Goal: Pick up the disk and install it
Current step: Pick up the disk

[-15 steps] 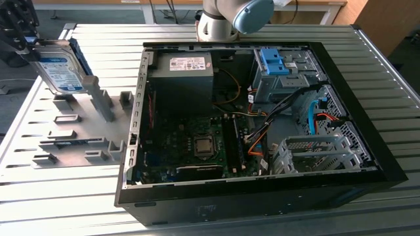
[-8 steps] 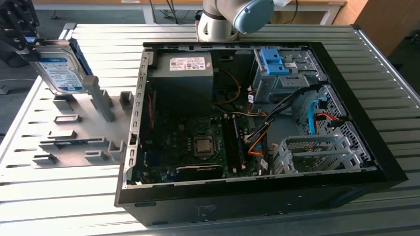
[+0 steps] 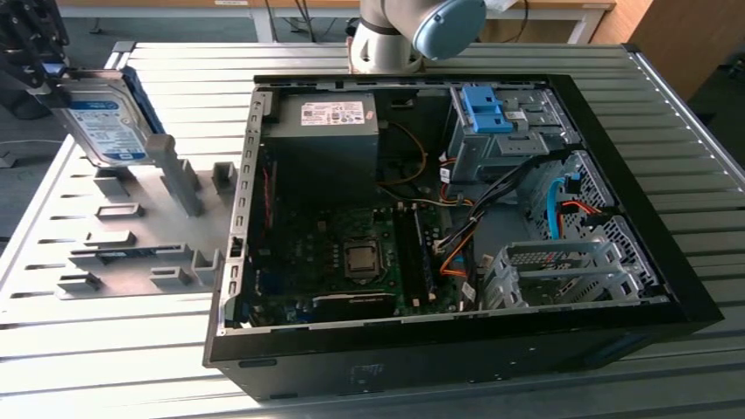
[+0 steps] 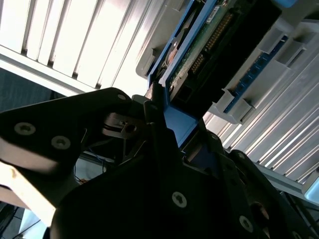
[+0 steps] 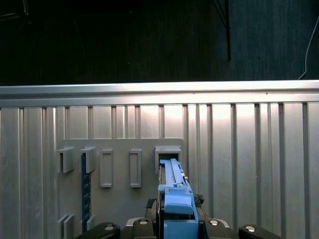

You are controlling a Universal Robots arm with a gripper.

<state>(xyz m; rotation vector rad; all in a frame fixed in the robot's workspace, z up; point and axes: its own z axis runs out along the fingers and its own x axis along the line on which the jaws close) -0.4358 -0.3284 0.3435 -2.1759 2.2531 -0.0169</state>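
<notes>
The disk [image 3: 107, 127], a silver drive with a white-and-blue label in a blue carrier, stands on edge at the exterior view's far left, over the grey fixture plate [image 3: 128, 236]. My black gripper [image 3: 44, 80] is shut on its upper end. In the second wrist view the disk [image 4: 209, 45] shows its green circuit board, with the blue carrier clamped in the gripper [image 4: 182, 134]. In the first wrist view the disk [image 5: 174, 191] runs edge-on from the gripper [image 5: 177, 230] toward a slot of the fixture plate [image 5: 119, 199].
An open black computer case [image 3: 466, 371] lies on the slatted metal table [image 3: 117, 349], to the exterior view's right of the plate. Inside are a grey power supply box [image 3: 326, 131], a blue latch on a metal cage [image 3: 489, 109], a motherboard and cables. Grey posts [image 3: 174, 175] rise from the plate.
</notes>
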